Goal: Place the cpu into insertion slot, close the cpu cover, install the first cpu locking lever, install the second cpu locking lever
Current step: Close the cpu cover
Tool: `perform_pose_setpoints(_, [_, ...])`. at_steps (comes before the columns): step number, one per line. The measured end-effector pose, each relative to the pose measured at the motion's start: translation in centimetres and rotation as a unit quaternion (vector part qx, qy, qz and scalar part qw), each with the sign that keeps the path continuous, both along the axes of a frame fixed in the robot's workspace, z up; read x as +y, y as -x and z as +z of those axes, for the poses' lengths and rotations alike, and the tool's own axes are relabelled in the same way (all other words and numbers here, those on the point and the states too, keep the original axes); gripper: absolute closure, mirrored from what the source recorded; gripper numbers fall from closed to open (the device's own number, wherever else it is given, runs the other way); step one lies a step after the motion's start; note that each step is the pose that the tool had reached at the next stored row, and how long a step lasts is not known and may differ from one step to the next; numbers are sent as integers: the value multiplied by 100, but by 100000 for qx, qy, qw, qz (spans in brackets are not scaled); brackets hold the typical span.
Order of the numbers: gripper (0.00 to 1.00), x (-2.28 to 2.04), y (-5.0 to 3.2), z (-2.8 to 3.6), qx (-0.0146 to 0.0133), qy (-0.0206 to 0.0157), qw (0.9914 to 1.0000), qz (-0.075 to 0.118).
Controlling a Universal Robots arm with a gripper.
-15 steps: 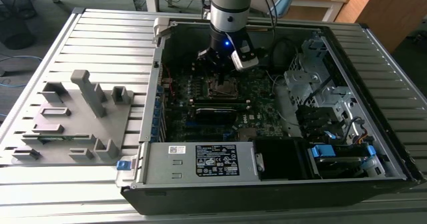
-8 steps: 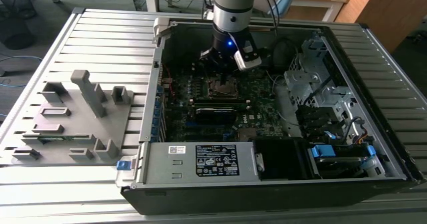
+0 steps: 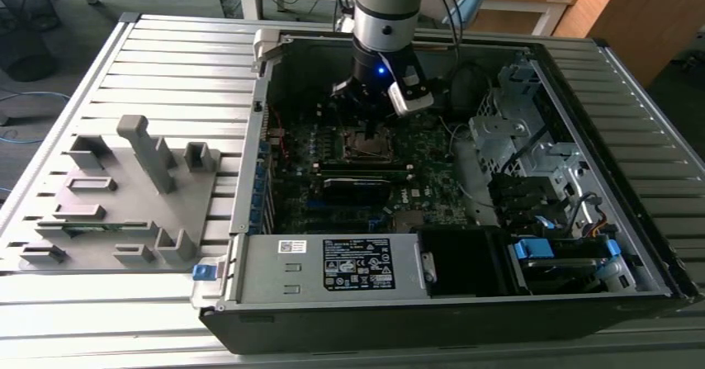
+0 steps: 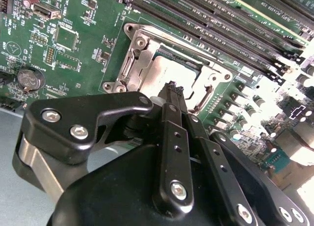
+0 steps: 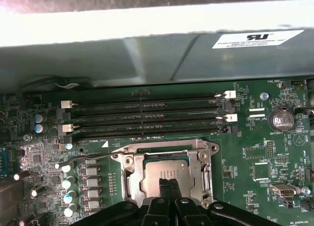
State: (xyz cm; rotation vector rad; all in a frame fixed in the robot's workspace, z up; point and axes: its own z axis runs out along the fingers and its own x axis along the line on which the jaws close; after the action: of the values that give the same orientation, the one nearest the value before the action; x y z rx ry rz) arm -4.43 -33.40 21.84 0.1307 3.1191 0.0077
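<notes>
Inside the open computer case, the arm reaches down over the insertion slot (image 3: 369, 144) on the green motherboard. In both wrist views the cpu (image 5: 159, 168) (image 4: 182, 69) lies in the slot with its dull silver top showing. The cpu cover (image 5: 128, 177) (image 4: 142, 52), a silver frame, lies flat around it. My gripper (image 5: 169, 181) (image 4: 172, 90) (image 3: 369, 109) is shut with nothing between its black fingers. Its tips hang just over the middle of the cpu; I cannot tell whether they touch it. A thin metal locking lever (image 5: 86, 158) sticks out sideways from one corner of the slot.
Black memory slots (image 5: 147, 115) run alongside the socket, with the grey case wall (image 5: 147, 54) beyond them. A coin battery (image 5: 280, 119) sits on the board. The power supply box (image 3: 358, 263) fills the case's near end. A grey fixture (image 3: 121, 196) stands at the exterior view's left.
</notes>
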Motion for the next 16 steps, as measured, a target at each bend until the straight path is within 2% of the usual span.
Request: perform_pose_setpoints(16, [90,0,-16,8,-1,-1,100000,0])
